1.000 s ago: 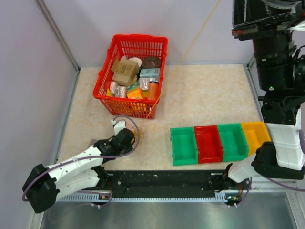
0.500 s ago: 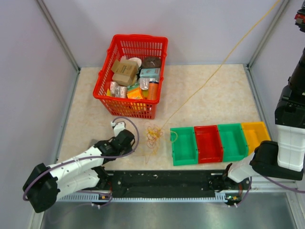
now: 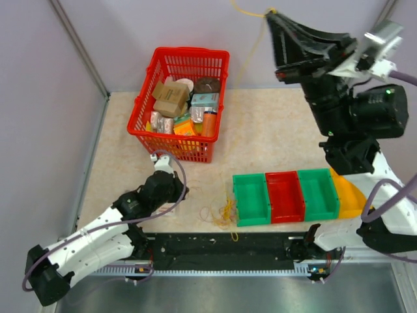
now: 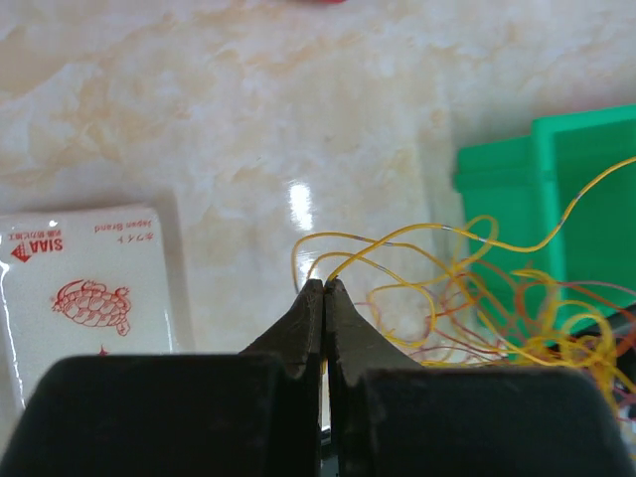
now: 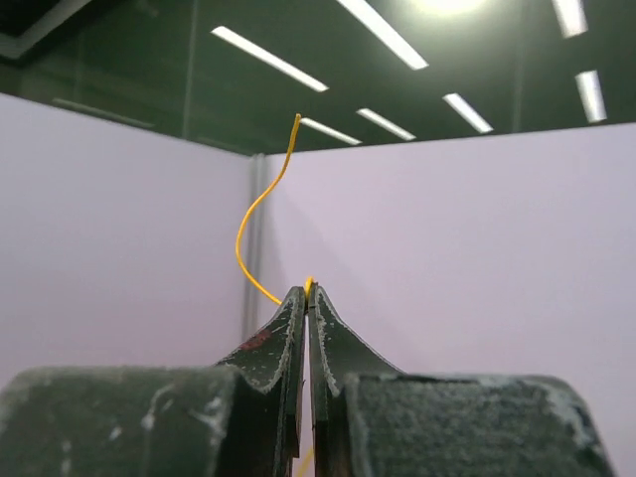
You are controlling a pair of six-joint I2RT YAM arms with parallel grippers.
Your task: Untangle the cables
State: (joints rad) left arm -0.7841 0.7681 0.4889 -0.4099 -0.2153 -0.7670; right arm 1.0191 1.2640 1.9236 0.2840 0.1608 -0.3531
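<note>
The right end effector, high above the far edge of the counter, is clenched on a single yellow strand. The left end effector, low by the near edge, is pinched shut where loops of the cables meet its tip. The tangle lies at the near edge, just beside the green bin. Hair-thin, light and springy, the wire will likely slip and kink. It is best taken at a free end and drawn gently.
</note>
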